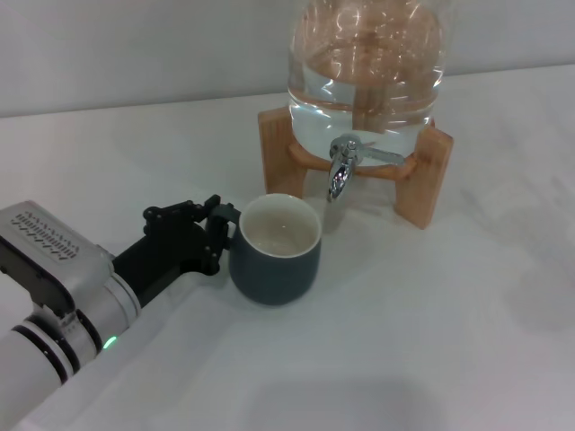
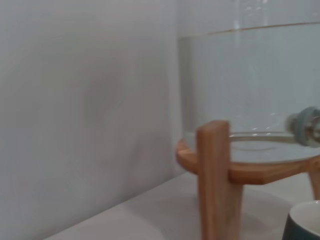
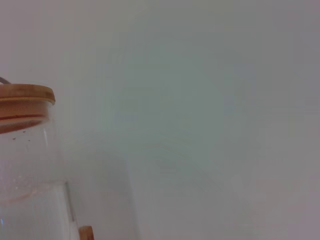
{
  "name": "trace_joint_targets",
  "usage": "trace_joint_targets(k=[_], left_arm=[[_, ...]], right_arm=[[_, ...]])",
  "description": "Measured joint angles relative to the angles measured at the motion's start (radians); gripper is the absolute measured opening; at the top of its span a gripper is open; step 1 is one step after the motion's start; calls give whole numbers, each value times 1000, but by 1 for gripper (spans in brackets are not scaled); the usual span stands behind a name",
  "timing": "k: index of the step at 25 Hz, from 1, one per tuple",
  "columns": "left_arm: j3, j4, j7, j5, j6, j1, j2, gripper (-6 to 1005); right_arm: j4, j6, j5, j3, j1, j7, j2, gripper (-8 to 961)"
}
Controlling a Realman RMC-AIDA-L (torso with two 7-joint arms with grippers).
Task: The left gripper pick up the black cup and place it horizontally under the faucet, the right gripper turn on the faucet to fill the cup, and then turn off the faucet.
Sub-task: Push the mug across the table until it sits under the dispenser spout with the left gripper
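White-and-grey left arm enters from the lower left of the head view, lying low over the pale surface [image 1: 467, 305] and angled toward the jar. Its black left tool [image 1: 218, 235] sits at the handle side of the black cup [image 1: 274, 249]; the fingers reach the cup's left wall, but whether they are clamped on the handle or merely beside it cannot be told, since the handle is hidden behind them. Small green light glows on the wrist. Cup stands upright on the surface, mouth up, long axis vertical, cream inside showing. It sits just in front of and slightly left of the faucet [image 1: 342, 167], whose chrome spout points down near the cup's far right rim; thin lever extends to the right. Glass jar [image 1: 364, 63] holds clear water and rests on a wooden stand [image 1: 428, 175]; its top is cut off in the head view. Left wrist view shows a stand leg, the jar's base, and only a sliver of the cup rim [image 2: 306, 218] at the edge. Right tool out of sight; right wrist view shows the jar's wooden lid [image 3: 22, 97], its glass body with water, and blank wall.
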Motion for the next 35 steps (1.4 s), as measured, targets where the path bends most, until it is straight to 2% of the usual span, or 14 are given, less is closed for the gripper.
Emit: trace_joint_targets(k=[18,35], left_arm=[[30,-46,-58,12,18,-2,7,137],[30,-45,-58,3,66,-50,6,137]], right_arm=[[7,23,1,8,-3,0,0,848],[9,25,4,4,-2,0,0,848]])
